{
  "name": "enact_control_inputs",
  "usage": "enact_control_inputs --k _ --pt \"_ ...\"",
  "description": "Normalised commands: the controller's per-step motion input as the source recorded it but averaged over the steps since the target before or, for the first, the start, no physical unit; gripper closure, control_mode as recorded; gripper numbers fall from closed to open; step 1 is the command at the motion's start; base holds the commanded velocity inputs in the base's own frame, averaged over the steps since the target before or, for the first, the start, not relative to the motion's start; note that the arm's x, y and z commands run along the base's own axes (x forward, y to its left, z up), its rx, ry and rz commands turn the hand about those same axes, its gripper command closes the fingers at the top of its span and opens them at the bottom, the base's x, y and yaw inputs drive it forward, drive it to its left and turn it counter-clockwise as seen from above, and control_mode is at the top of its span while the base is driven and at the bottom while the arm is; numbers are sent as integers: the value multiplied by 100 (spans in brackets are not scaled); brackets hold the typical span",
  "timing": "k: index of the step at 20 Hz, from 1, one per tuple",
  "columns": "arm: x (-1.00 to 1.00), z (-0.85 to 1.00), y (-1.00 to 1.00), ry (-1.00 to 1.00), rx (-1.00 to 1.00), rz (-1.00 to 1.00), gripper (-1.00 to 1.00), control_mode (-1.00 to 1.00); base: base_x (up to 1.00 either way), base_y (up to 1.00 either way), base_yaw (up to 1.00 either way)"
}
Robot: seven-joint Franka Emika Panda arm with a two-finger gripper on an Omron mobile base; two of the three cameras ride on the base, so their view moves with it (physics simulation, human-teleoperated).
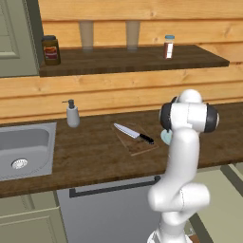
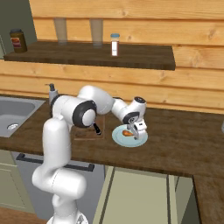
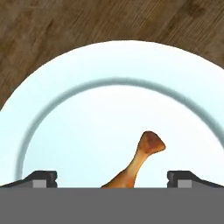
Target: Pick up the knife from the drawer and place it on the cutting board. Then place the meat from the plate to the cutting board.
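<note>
Dark countertop (image 1: 95, 152): matt grained wood. Rectangular brown cutting board (image 1: 137, 142): mottled wood. Knife (image 1: 134, 134): shiny silver metal blade, black handle. Round pale blue-teal plate (image 3: 87, 131): smooth, glazed. Sink (image 1: 23, 147): brushed grey metal.

Even, diffuse light fills the rendered kitchen, bright across the pale wooden plank wall (image 1: 142, 90) and dimmer on the dark mottled wooden countertop (image 1: 95, 152) at mid-frame. Shadows are soft: a faint band lies under the dark wooden shelf (image 1: 133, 59) in the upper half, and the white robot arm (image 1: 182, 156) shades gently to grey on its lower side. The close view from the hand turns the round pale blue-teal plate (image 3: 65, 131) nearly white with glare, its rim softly blurred. All three frames look coarse and slightly soft, edges undistorted.
</note>
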Motion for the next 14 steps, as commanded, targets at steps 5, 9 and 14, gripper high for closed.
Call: enact_control_inputs --k 5,9,14 --pt "10 -31 19 2 3 -9 -100 -100 0 0 0" --pt "-4 -36 24 4 1 -10 100 -100 0 0 0" --pt "-16 -41 33 4 0 -11 100 -100 0 0 0"
